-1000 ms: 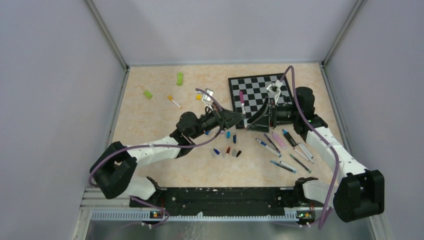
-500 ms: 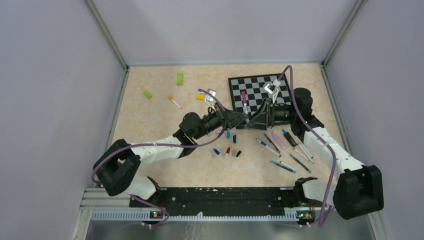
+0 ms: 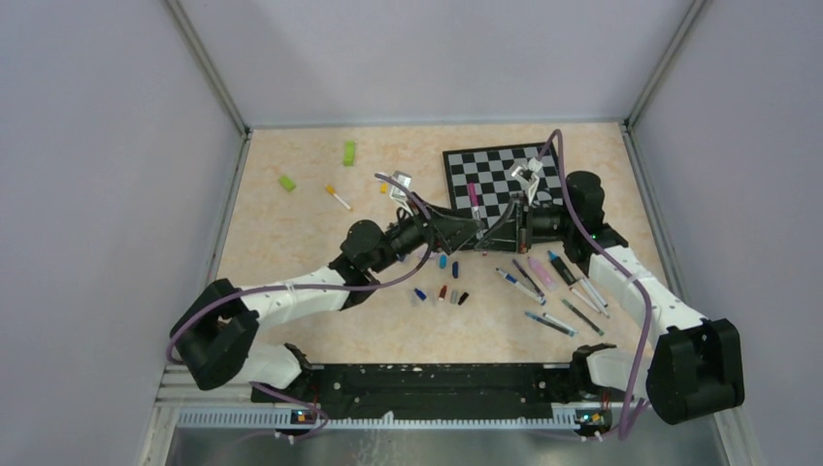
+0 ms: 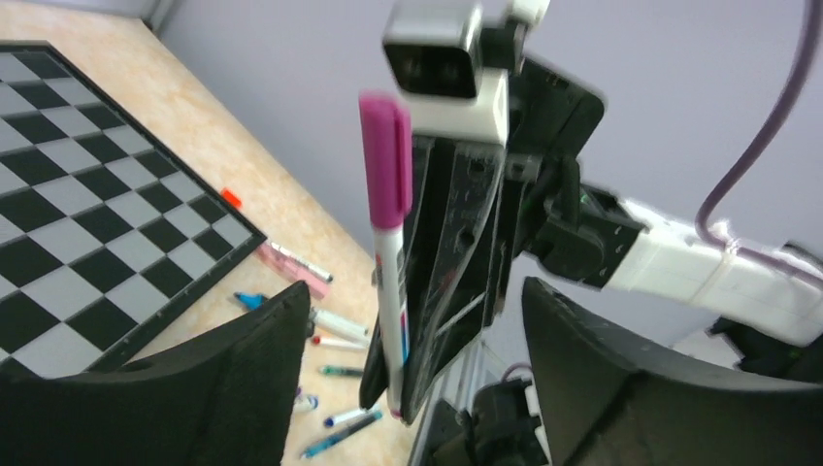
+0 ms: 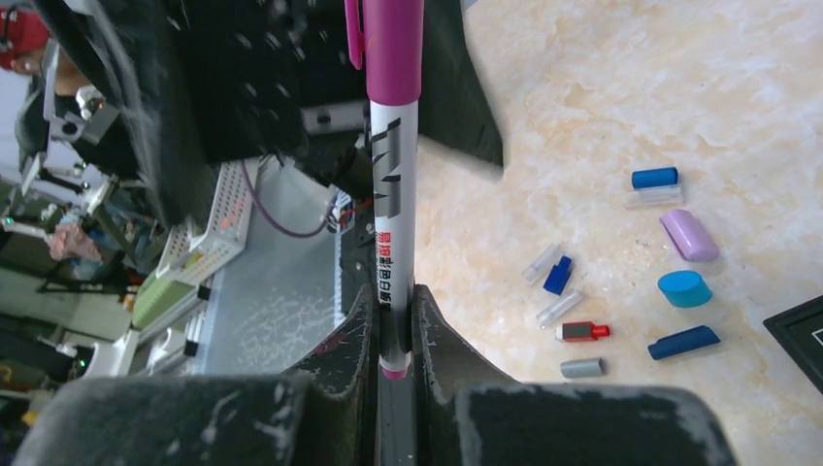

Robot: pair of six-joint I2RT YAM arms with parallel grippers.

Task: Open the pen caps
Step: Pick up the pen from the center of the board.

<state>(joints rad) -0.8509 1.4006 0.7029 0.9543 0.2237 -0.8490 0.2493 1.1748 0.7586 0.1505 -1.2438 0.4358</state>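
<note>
A white pen (image 5: 393, 194) with a magenta cap (image 5: 393, 49) stands upright over the near edge of the chessboard (image 3: 505, 170). My right gripper (image 5: 395, 301) is shut on the barrel's lower end. My left gripper (image 4: 412, 291) is open; its fingers (image 4: 243, 359) stand wide on either side of the pen (image 4: 390, 282) and touch nothing. The cap (image 4: 385, 160) is still on the pen. In the top view both gripper tips meet at the pen (image 3: 474, 202). Loose pen caps (image 5: 653, 178) in blue, purple, red and grey lie on the table (image 3: 442, 291).
Several pens (image 3: 548, 291) lie on the table to the right of the loose caps. Two green blocks (image 3: 348, 152) (image 3: 287, 183), a yellow-ended pen (image 3: 338, 199) and a small yellow piece (image 3: 384, 187) sit at the back left. Walls enclose the table.
My right gripper has closed on the pen's barrel. My left gripper, shut on the pen before, has opened and let go. The pen has stayed near the same spot.
</note>
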